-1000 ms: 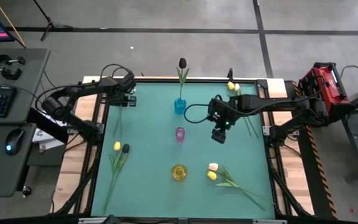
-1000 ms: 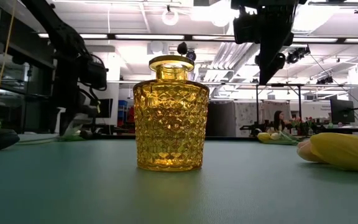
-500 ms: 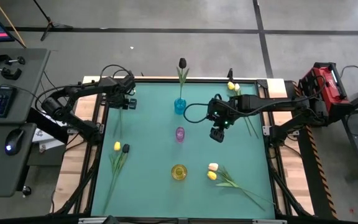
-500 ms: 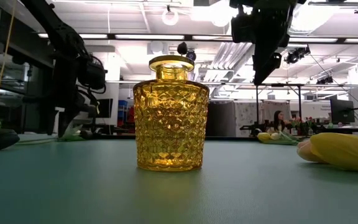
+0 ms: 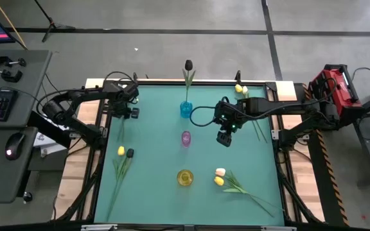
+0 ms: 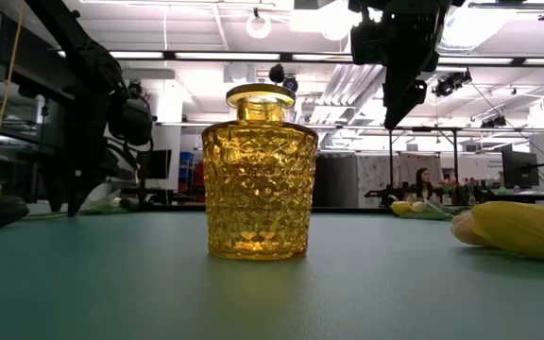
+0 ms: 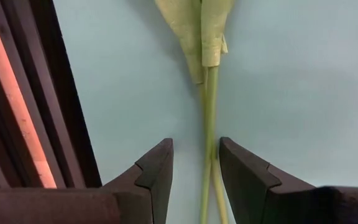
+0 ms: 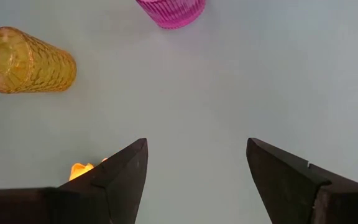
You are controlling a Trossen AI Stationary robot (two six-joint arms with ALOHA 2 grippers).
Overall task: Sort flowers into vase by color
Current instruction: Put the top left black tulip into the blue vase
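Note:
My left gripper is down at the table near its far left corner and is open. In the left wrist view its fingers stand on either side of two thin green stems that lie flat, with leaves beyond. A yellow tulip head and a near-black one lie nearer on that side. My right gripper hangs open above the table's middle right, holding nothing. A near-black tulip stands in the blue vase. My left gripper comes from above with one finger on each side of the two stems, which lie on the table. I cannot tell whether a finger touches them.
A pink vase and a yellow vase stand along the table's middle line. A peach tulip and a yellow tulip lie near the right front. Yellow tulips lie at the far right. The table's dark left frame runs close beside my left gripper.
My left gripper has moved a little toward the table's near edge, and has come down to the table beside the stems.

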